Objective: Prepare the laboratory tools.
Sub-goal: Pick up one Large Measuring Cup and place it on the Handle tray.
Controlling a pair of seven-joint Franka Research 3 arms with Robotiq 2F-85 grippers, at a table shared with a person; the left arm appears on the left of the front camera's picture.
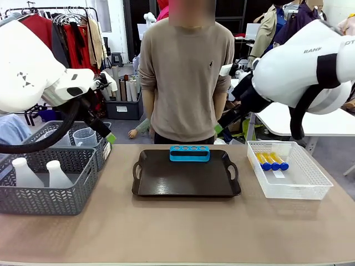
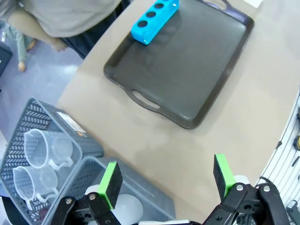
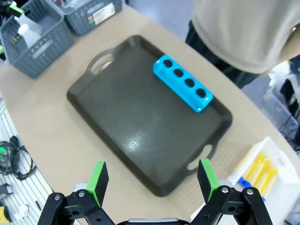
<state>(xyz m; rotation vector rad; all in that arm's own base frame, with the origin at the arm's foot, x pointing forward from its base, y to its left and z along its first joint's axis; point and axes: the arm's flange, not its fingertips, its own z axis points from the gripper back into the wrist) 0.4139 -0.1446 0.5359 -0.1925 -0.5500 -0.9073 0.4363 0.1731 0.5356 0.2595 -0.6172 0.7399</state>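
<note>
Left wrist view: conical flask (image 2: pixel 127 207) lies close under wide-spread left pincer (image 2: pixel 167 177).

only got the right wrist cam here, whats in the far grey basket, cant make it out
Observer: Two clear beakers, plain in the left wrist view.
Operator: and the other side, holding anything
Observer: No. The left gripper is open and empty, with a white flask low between its fingers.
Operator: how many tubes, my own finger blocks them
Observer: Three yellow tubes in the white basket, blue caps toward the robot.
</note>
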